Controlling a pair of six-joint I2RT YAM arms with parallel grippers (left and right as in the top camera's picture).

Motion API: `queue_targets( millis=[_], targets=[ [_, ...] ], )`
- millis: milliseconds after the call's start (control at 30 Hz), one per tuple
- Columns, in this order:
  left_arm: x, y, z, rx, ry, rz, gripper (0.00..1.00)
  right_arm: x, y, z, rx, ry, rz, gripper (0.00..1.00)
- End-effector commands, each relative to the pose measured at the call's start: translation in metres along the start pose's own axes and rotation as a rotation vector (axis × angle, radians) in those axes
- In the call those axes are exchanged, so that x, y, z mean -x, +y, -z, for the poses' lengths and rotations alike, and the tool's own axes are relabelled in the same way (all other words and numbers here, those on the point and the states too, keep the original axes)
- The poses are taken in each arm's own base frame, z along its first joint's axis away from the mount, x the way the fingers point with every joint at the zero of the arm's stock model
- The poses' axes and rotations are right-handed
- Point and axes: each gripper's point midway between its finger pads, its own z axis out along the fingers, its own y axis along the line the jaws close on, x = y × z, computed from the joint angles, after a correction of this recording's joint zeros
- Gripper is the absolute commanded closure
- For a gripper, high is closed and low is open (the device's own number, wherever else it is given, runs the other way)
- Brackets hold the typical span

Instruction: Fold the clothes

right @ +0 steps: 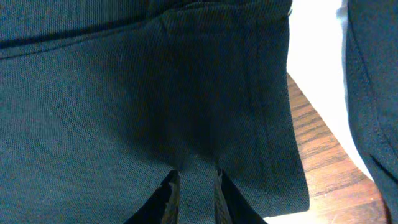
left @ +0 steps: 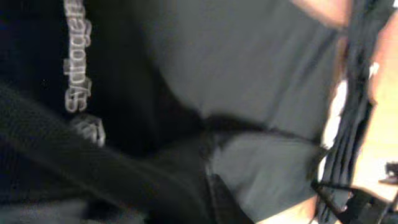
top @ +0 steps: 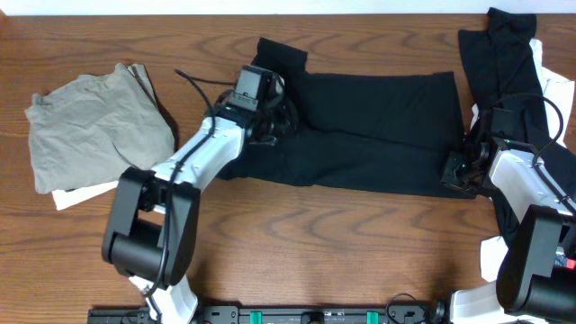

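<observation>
Only our left wrist view shows the logo (left: 78, 62) on the black T-shirt (top: 378, 135); whether the left claw (top: 270, 126) grips, we cannot tell. The right claw (right: 194, 186) pinches its edge.

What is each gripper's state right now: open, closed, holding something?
Left gripper: raised over the shirt; open or closed cannot be told.
Right gripper: closed on the shirt.

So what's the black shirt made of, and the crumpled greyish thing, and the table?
Black T-shirt: looks like soft knitted cloth, matte; the right wrist view shows tiny knit loops and a stitched hem. Olive-grey cloth: thin fabric, matte, full of creases; weave unclear. Table: wood or wood-look top, smooth, with brown grain lines.
</observation>
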Motion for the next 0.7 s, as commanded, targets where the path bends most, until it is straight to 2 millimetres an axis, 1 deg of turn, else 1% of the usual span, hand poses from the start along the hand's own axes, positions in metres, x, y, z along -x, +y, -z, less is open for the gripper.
queue_targets(
  millis=[0, 100, 133, 167, 267, 333, 400, 433, 500, 600, 633, 667],
  targets=[
    [0.021, 0.0, 0.011, 0.032, -0.094, -0.018, 0.43, 0.002, -0.003, 0.003, -0.002, -0.013, 0.005, 0.82],
    [0.023, 0.004, 0.009, 0.049, -0.102, -0.015, 0.38, 0.002, -0.003, 0.003, -0.002, -0.013, 0.005, 0.82],
    [0.022, 0.005, 0.009, 0.052, -0.099, -0.013, 0.34, 0.002, -0.003, 0.003, -0.002, -0.013, 0.005, 0.83],
    [0.021, 0.005, 0.009, 0.054, -0.095, -0.012, 0.33, 0.002, -0.003, 0.003, -0.002, -0.013, 0.005, 0.82],
    [0.012, 0.006, 0.009, 0.048, -0.055, 0.001, 0.33, 0.002, -0.003, 0.003, -0.002, -0.013, 0.005, 0.82],
    [0.001, 0.013, 0.009, 0.07, -0.006, -0.004, 0.36, 0.001, -0.003, 0.003, -0.002, -0.013, 0.005, 0.83],
    [-0.013, 0.027, 0.011, 0.128, 0.05, -0.04, 0.39, 0.001, -0.003, 0.003, -0.002, -0.013, 0.005, 0.83],
    [-0.019, 0.039, 0.013, 0.184, 0.069, -0.045, 0.39, 0.001, -0.003, 0.003, -0.002, -0.013, 0.005, 0.83],
    [-0.027, 0.074, 0.024, 0.366, 0.078, -0.021, 0.39, 0.001, -0.003, 0.003, -0.002, -0.013, 0.005, 0.83],
    [-0.03, 0.108, 0.042, 0.541, 0.073, 0.004, 0.39, 0.001, -0.003, 0.003, -0.002, -0.013, 0.005, 0.83],
    [-0.029, 0.115, 0.047, 0.57, 0.071, 0.015, 0.39, 0.001, -0.003, 0.003, -0.002, -0.013, 0.005, 0.83],
    [-0.028, 0.118, 0.049, 0.577, 0.069, 0.02, 0.39, 0.001, -0.003, 0.003, -0.002, -0.013, 0.005, 0.83]
  ],
)
